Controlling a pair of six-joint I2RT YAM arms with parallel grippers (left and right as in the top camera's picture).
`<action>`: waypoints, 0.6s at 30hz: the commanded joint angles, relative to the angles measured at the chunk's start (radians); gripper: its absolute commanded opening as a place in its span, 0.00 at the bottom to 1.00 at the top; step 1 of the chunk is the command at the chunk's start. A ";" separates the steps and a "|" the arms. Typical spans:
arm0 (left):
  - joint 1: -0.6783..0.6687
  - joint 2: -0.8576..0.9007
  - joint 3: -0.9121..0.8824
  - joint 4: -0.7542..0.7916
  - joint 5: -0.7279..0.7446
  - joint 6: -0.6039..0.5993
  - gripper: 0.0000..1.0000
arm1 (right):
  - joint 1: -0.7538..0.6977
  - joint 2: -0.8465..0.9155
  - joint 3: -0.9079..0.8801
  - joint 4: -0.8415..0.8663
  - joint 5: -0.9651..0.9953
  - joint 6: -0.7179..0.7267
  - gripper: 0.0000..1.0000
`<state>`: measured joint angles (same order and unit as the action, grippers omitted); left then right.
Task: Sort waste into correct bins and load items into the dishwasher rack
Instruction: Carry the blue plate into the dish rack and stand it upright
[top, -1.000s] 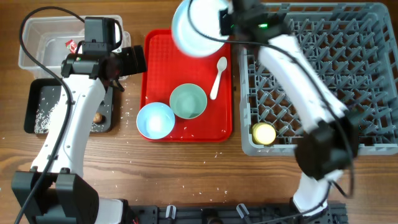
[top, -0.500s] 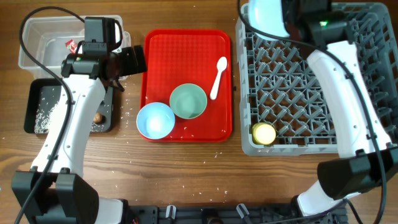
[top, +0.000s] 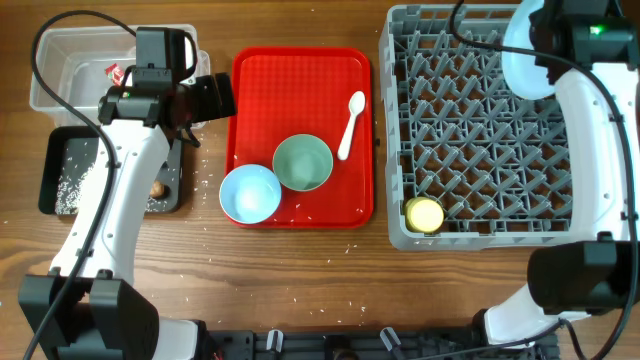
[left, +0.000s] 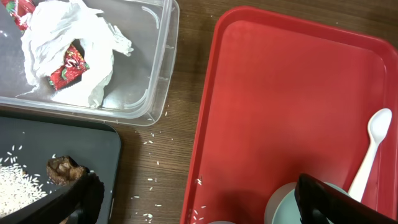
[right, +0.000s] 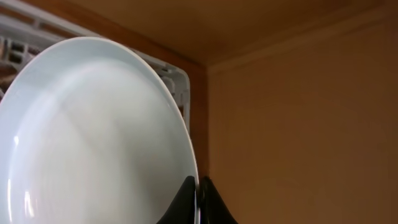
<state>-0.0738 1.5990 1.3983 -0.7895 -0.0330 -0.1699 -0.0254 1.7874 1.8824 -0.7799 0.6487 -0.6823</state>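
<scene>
Plate (right: 93, 137) sits clamped in right end effector (right: 197, 196), left end effector (left: 200, 204) gapes apart, wrapper (left: 69, 62) print illegible.

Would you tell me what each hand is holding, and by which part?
The right hand pinches the plate by its rim; the left hand holds nothing.

— What here has no part in the job?

— Mostly a flat red tray (top: 300, 75). It has a raised rim and rounded corners. It lies near the middle of the wooden table (top: 300, 290), long sides running front to back.

— And closer in?

— In the left wrist view the tray (left: 280, 93) looks glossy. The table (left: 186, 87) beside it is mid-brown with darker grain lines.

— Anything more?

— The right wrist view has a blurred orange-brown surface with a faint seam in the background. I cannot tell what it is.
</scene>
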 joint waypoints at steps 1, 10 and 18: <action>0.000 0.008 0.009 -0.001 -0.010 0.005 1.00 | -0.002 -0.009 -0.074 0.056 -0.002 -0.217 0.04; 0.000 0.008 0.009 -0.001 -0.010 0.005 1.00 | -0.002 0.008 -0.191 0.162 -0.074 -0.226 0.04; 0.000 0.008 0.009 -0.001 -0.010 0.005 1.00 | 0.022 0.076 -0.192 0.142 -0.125 -0.172 0.04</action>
<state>-0.0738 1.5993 1.3983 -0.7895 -0.0330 -0.1699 -0.0212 1.8240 1.6962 -0.6289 0.5774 -0.8913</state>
